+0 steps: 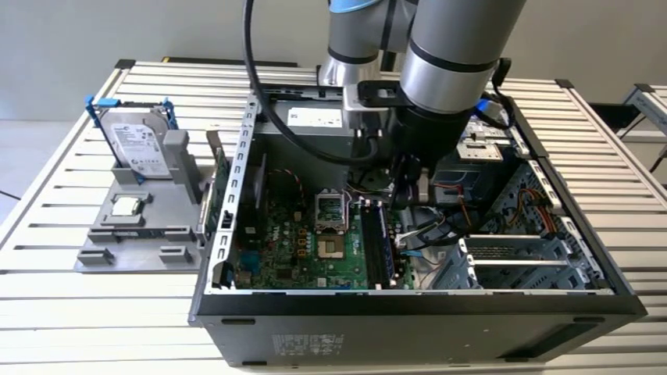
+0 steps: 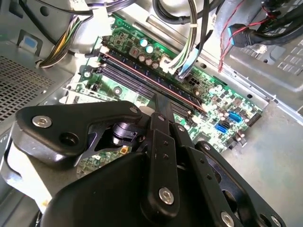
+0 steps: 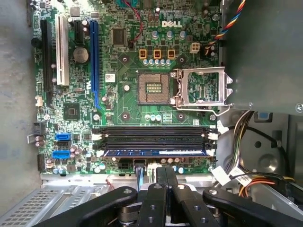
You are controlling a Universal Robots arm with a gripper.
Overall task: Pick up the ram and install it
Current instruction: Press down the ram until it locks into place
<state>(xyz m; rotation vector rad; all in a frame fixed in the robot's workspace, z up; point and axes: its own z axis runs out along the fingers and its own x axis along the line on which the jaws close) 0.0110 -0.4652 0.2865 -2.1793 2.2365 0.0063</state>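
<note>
Now we see the ram (image 3: 156,152) lying along the slot nearest the gripper (image 3: 161,174) on the board (image 3: 123,104) (white latches at both ends). The black fingers (image 2: 158,101) are drawn together just over the stick; we cannot tell whether they touch it. The arm reaches down into the open case (image 1: 417,301).

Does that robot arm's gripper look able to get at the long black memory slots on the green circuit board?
Probably yes. The gripper hangs inside the open dark computer case, right beside the long black memory slots, with nothing between; the loose cable bundles lie off to one side.
</note>
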